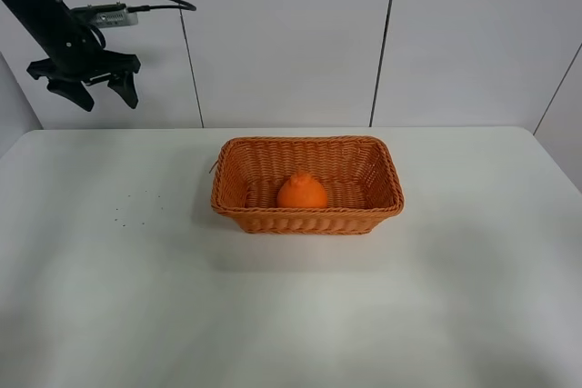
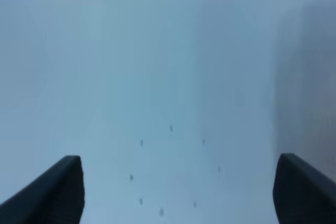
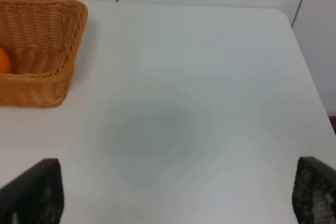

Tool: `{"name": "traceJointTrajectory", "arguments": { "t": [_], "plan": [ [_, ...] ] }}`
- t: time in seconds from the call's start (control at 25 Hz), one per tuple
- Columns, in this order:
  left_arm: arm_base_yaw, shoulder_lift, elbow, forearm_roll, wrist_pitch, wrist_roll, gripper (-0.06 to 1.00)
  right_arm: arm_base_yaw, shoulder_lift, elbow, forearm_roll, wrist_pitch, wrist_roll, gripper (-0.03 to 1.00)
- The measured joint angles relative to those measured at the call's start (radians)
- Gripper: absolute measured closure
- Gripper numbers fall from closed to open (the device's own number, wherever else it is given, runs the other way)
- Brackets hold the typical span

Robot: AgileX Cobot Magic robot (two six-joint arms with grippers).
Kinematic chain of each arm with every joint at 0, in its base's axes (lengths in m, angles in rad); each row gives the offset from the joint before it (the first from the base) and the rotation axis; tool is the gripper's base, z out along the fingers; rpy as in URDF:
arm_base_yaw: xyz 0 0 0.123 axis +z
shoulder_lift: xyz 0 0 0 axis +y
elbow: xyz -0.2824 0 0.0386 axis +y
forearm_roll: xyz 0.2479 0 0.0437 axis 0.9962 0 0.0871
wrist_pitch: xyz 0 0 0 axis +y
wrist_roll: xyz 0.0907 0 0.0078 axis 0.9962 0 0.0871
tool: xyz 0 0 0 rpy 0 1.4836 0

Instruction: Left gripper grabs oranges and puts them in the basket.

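Already in basket (image 1: 307, 211), orange (image 1: 302, 192) near front wall, well right of and below left gripper (image 1: 95, 90) hovering high, fingers spread empty; right gripper (image 3: 173, 198) likewise spread, farther from the basket.

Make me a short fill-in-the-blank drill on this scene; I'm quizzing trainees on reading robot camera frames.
1. The orange lies inside the ____.
2. The left tool hangs above the table with its fingers ____ and nothing between them.
3. The basket stands on a table whose colour is ____.
4. The number of oranges lying on the bare table outside the basket is ____.

Missing words: basket; open; white; zero
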Motion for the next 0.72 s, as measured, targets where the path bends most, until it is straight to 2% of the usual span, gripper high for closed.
{"name": "traceJointTrajectory", "arguments": {
  "t": [0.4, 0.72],
  "plan": [
    [0.000, -0.404, 0.375, 0.000, 0.000, -0.020, 0.10, 0.000, 0.000, 0.000, 0.000, 0.000, 0.000, 0.27],
    [0.000, -0.901, 0.821, -0.001, 0.000, -0.022, 0.10, 0.000, 0.000, 0.000, 0.000, 0.000, 0.000, 0.27]
  ]
}}
